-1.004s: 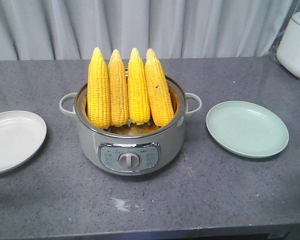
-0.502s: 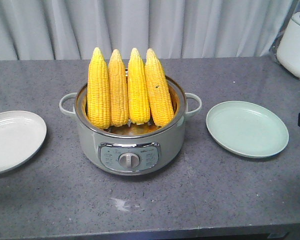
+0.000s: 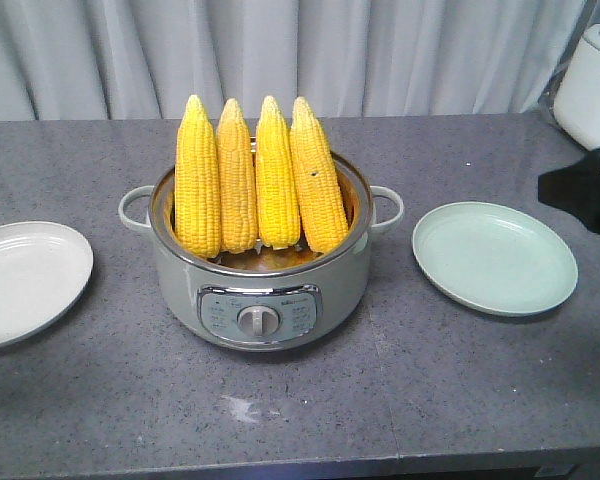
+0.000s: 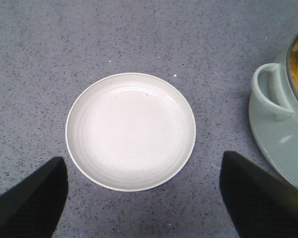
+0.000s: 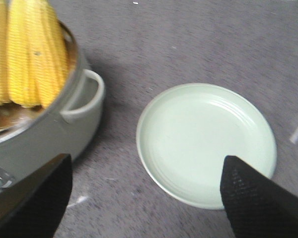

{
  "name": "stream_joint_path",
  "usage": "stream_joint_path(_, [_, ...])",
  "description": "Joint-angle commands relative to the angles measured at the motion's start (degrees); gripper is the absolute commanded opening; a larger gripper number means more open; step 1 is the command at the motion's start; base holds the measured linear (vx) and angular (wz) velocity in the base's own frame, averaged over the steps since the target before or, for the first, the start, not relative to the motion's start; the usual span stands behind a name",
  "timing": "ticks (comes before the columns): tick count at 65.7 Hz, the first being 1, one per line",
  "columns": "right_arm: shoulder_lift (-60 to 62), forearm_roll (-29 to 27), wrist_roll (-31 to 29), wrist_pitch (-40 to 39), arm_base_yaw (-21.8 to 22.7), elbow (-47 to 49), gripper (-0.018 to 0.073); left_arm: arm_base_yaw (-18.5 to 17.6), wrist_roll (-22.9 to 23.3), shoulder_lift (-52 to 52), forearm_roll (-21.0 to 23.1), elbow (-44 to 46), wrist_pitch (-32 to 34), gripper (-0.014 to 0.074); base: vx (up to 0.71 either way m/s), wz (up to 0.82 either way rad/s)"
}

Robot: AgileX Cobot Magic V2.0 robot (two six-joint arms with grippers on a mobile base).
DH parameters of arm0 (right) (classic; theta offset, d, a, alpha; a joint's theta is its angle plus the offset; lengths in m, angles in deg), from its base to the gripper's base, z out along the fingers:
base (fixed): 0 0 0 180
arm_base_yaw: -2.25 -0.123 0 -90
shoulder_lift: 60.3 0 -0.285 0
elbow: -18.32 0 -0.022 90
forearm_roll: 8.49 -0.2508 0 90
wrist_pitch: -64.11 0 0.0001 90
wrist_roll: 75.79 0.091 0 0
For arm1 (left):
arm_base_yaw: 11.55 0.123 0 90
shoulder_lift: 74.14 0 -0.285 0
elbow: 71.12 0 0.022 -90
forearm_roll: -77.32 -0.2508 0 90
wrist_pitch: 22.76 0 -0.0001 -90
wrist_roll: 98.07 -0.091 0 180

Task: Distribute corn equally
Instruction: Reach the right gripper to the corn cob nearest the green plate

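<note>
Several yellow corn cobs (image 3: 255, 180) stand upright, tips up, side by side in a grey-green electric pot (image 3: 260, 295) at the table's middle. A white plate (image 3: 20, 280) lies bare to its left, and a pale green plate (image 3: 495, 257) lies bare to its right. My left gripper (image 4: 143, 158) hangs open above the white plate (image 4: 130, 131), holding nothing. My right gripper (image 5: 146, 159) is open over the table to the right of the green plate (image 5: 206, 141). The corn (image 5: 30, 54) shows at that view's upper left. My right arm (image 3: 585, 190) is a dark shape at the front view's right edge.
A white appliance (image 3: 592, 90) stands at the back right corner, just behind the right arm. A grey curtain closes off the back. The pot's side handles (image 3: 385, 210) stick out toward each plate. The table's front edge runs along the bottom.
The right arm has come into the front view from the right edge and moved left, now reaching beside the green plate. Corn, pot and plates have not moved.
</note>
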Motion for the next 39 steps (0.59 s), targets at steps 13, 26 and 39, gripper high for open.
stream_joint_path(13, [-15.7, -16.0, -13.9, 3.0, 0.0, 15.7, 0.058, 0.0, 0.1, 0.4, -0.1, 1.9, 2.0, 0.0565, 0.0, 0.0])
stream_joint_path(26, [-26.7, -10.5, -14.1, 5.4, -6.4, 27.1, 0.058, 0.0, 0.2, 0.4, 0.0, 1.9, 2.0, 0.0565, 0.0, 0.0])
stream_joint_path(39, [-35.6, -6.0, -12.0, 5.4, -13.0, 37.8, 0.058, 0.0, 0.2, 0.4, -0.1, 1.9, 2.0, 0.0565, 0.0, 0.0])
